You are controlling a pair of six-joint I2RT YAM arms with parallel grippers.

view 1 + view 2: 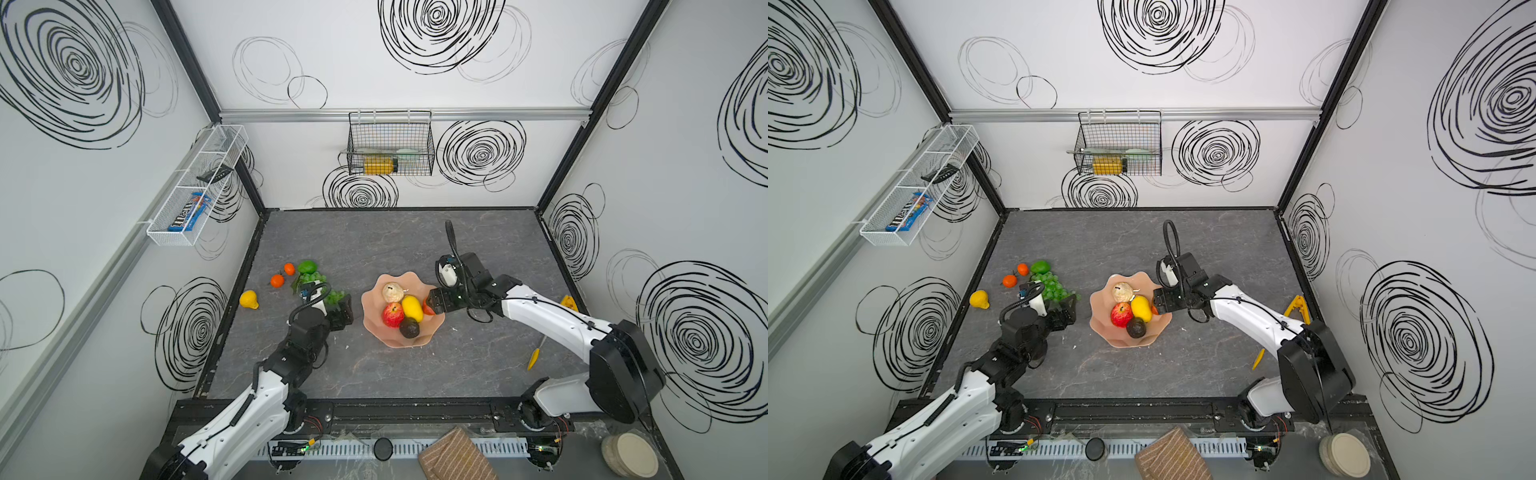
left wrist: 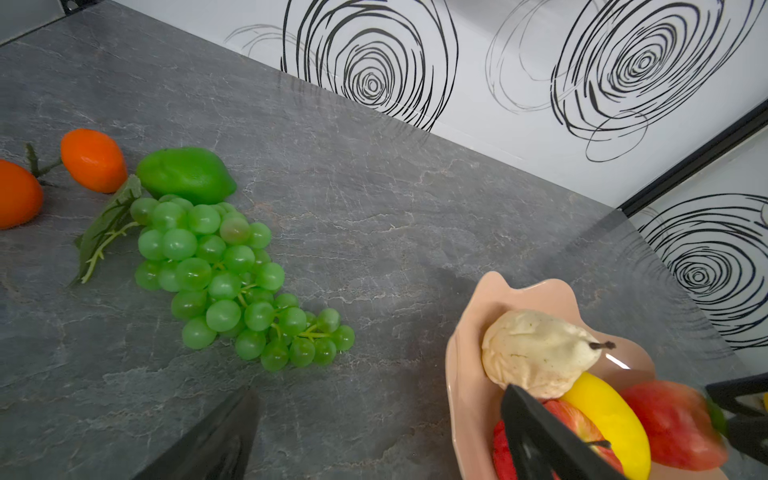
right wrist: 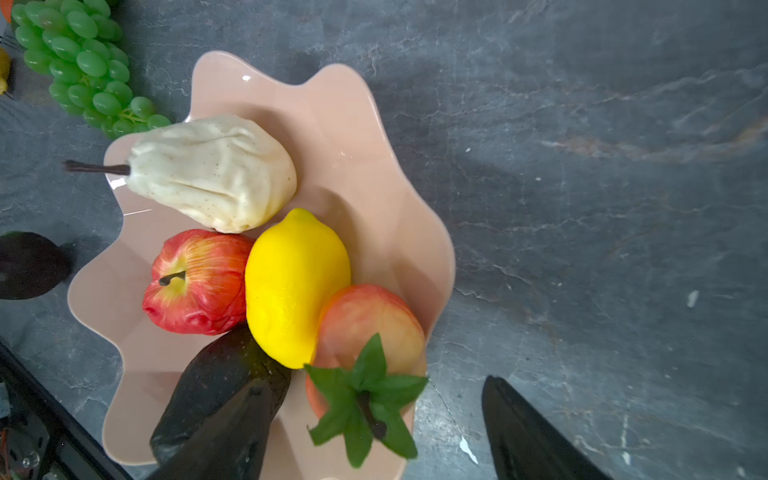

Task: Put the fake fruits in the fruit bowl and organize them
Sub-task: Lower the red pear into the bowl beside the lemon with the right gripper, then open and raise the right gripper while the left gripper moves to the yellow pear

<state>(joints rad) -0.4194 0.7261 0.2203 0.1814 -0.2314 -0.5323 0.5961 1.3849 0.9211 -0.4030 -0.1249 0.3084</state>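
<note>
Step in hand: by judgement, the setting down of the red-pink leafy fruit (image 3: 370,320) into the fruit bowl (image 1: 372,320), on its right side just inside the wavy rim.
Right fingers (image 3: 532,436): spread wider than the leafy fruit, one on each side of it, gripping nothing; one crosses in front of the dark fruit (image 1: 409,328), contact there not possible to tell.
Left fingers (image 2: 540,436): spread wide and empty, hovering over the table (image 1: 415,245) between the grape bunch (image 2: 224,274) and the bowl.
In the bowl: beige pear (image 1: 392,292), lemon (image 1: 412,308), red apple (image 1: 392,314), dark fruit and leafy fruit, packed close together.
Waiting on the table: grape bunch, lime (image 2: 187,174), one orange (image 2: 93,160) and a second orange (image 2: 16,193), grouped on the left side, apart from the bowl; yellow pear (image 1: 248,299) at the left edge; a second dark fruit left of the bowl.
Progress: roughly half, judged from five fruits inside and six outside.
Next move calls for: a straight lift of the right fingers, clear of the green leaves, so as not to drag the fruit over the low rim; then probably the left fingers toward the grape bunch, the nearest one, with a grip across its thick part, as a loose bunch may sag.
</note>
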